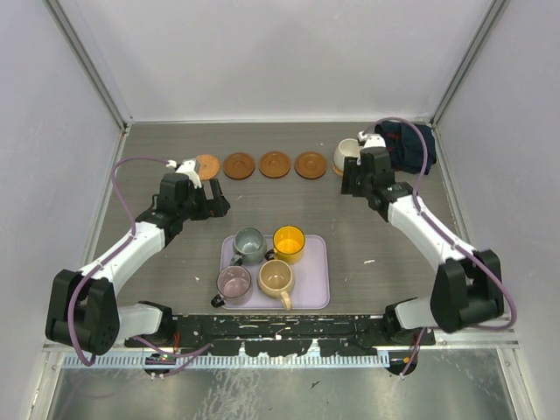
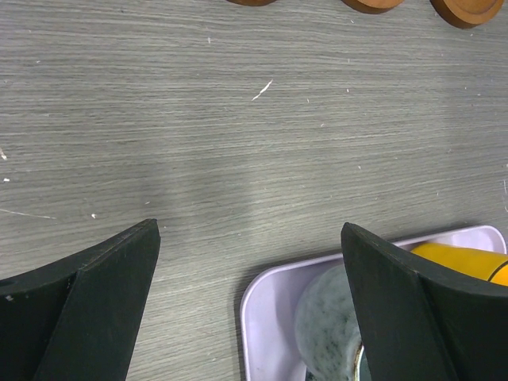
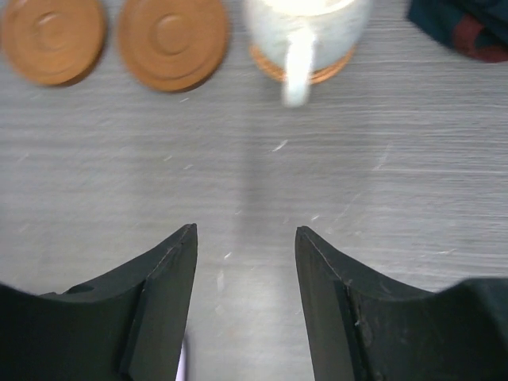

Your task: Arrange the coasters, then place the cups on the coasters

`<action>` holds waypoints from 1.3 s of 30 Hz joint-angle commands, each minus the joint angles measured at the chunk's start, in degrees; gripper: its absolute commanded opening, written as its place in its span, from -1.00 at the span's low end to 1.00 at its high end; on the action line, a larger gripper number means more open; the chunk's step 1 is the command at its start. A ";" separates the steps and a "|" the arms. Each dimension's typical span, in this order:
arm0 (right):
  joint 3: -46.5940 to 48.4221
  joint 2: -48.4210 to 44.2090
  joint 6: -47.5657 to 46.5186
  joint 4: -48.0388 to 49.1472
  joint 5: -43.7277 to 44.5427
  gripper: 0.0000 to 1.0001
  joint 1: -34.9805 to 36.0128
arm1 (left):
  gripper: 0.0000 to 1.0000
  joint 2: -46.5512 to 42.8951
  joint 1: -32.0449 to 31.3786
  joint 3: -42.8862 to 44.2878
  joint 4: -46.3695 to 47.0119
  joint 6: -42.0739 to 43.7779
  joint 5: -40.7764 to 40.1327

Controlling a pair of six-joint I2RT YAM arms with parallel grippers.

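The left gripper [image 2: 248,232] hangs wide open and empty over bare table, between the coasters [image 1: 239,165] and the far-left corner of the lavender tray [image 1: 315,293]. Its right finger stands beyond and left of the grey-green cup [image 2: 329,333], with the yellow cup [image 2: 464,258] just beside it. With jaws this wide, I judge that coming down could clip the tray rim or shove the neighbour. The pinkish and tan cups sit just as tightly in front.

Four coasters lie bare in the row. Each looks barely wider than a cup's base, so a cup set off-centre could end up tilted on an edge.

At the right end the cream cup [image 3: 305,32] stands on the fifth coaster. The right gripper [image 3: 245,230] is parted with nothing between its jaws, and the handle points straight at it. Any forward drift could nudge that handle and slide the cup off, towards the dark cloth [image 3: 460,24].
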 commanded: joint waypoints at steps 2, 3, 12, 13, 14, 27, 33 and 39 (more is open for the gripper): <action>-1.78 -8.45 3.88 -6.51 -3.24 0.17 9.75 | 0.96 -1.41 -0.01 0.34 2.12 -0.06 0.90; -2.15 -9.20 4.94 -7.33 -3.23 0.17 11.76 | 0.96 -1.19 -0.01 0.51 2.03 -0.04 1.07; -5.96 -12.24 12.76 -8.09 -2.63 0.18 25.42 | 0.96 0.03 -0.05 1.05 1.76 -1.04 4.15; -6.04 -12.36 13.13 -8.59 -2.51 0.18 26.14 | 0.96 -0.08 -0.04 0.96 1.76 -1.09 4.43; -6.15 -12.64 13.40 -9.05 -2.34 0.17 27.15 | 0.96 -0.22 -0.05 0.86 1.76 -1.07 4.54; -10.22 -12.67 17.34 -8.87 -0.95 0.16 32.65 | 0.96 -1.10 -0.05 -1.74 3.25 -1.44 5.40; -8.97 -9.86 16.97 -9.38 -0.87 0.01 33.98 | 0.96 -1.25 -0.04 -2.18 3.51 -1.44 5.09; -7.28 -6.16 16.19 -9.97 -0.84 -0.36 34.39 | 0.96 -1.69 -0.01 -2.66 3.36 -1.29 4.58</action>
